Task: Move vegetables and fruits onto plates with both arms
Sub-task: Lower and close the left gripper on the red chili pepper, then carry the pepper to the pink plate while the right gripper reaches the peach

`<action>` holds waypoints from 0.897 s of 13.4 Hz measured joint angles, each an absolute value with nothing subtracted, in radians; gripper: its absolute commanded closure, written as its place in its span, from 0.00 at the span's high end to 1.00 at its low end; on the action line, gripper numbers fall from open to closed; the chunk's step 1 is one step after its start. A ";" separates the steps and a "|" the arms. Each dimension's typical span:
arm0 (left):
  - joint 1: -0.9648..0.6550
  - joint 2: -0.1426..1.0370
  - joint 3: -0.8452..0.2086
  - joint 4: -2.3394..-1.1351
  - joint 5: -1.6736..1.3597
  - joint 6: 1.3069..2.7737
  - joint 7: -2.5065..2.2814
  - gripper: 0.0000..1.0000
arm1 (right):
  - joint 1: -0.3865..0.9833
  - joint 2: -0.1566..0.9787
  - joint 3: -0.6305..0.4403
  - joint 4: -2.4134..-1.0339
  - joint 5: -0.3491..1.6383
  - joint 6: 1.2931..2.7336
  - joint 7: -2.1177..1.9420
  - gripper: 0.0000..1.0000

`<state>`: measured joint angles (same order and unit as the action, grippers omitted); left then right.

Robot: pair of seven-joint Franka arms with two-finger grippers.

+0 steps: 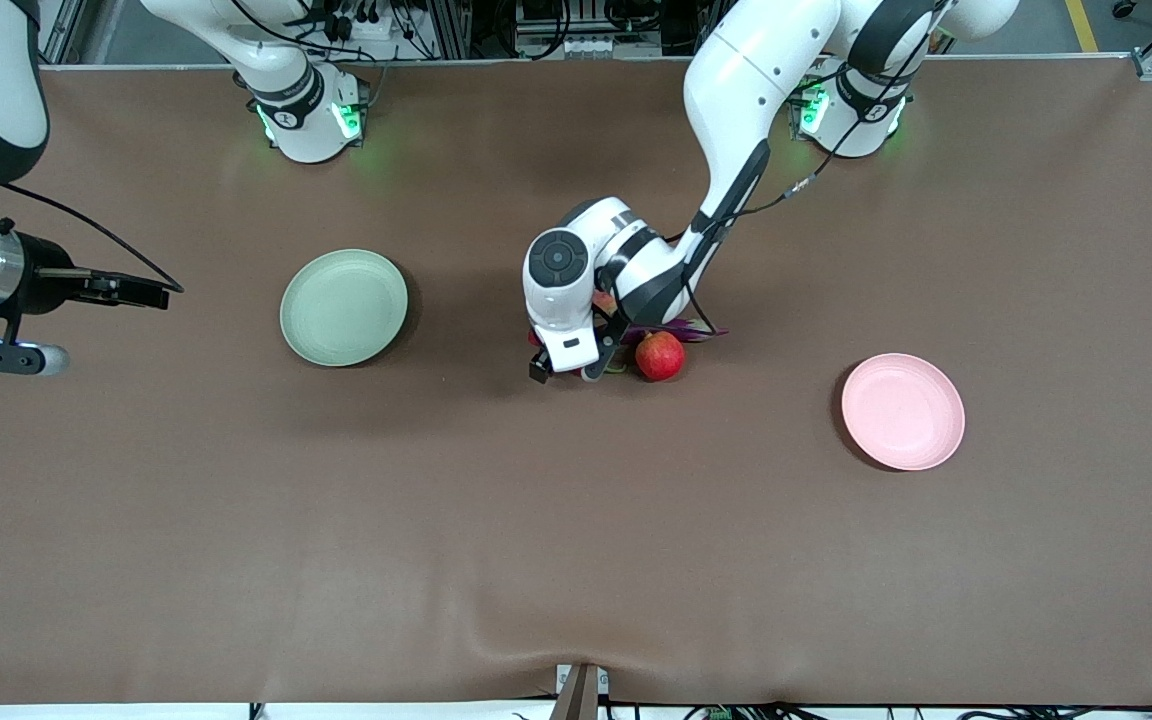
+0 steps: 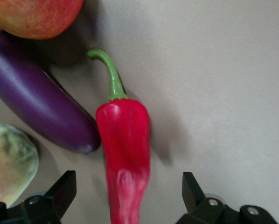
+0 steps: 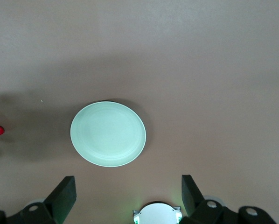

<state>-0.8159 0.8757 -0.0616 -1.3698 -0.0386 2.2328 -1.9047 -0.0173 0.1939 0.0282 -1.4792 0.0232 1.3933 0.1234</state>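
Chili pepper (image 2: pixel 124 158) lies on the table beside the eggplant (image 2: pixel 41 100), between the spread-open fingers of the left gripper (image 2: pixel 125 196). Step in hand: first pick. Next: descend and close. Right gripper (image 3: pixel 125 196) waits, fingers spread, off to the side of the green plate (image 3: pixel 108 134).

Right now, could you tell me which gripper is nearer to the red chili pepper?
Left. The left gripper hangs open right over the chili pepper; the right gripper waits open off to the side of the green plate.

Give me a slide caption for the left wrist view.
Open left gripper straddling the red chili pepper, beside the eggplant.
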 measured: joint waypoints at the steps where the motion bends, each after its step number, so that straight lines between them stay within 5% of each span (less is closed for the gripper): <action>1: -0.816 0.886 -0.062 -1.370 -0.039 2.233 -1.905 0.82 | -0.017 0.199 0.028 -1.479 0.023 1.394 0.123 1.00; 2: -0.816 0.895 -0.062 -1.370 -0.039 2.234 -1.911 0.34 | -0.017 0.204 0.028 -1.479 0.023 1.394 0.123 1.00; 3: -0.816 0.901 -0.062 -1.370 -0.038 2.235 -1.926 0.00 | -0.017 0.210 0.028 -1.479 0.023 1.394 0.123 1.00; 12: -0.819 0.865 -0.032 -1.331 0.001 2.239 -1.962 0.00 | -0.010 0.222 0.031 -1.479 0.024 1.396 0.123 1.00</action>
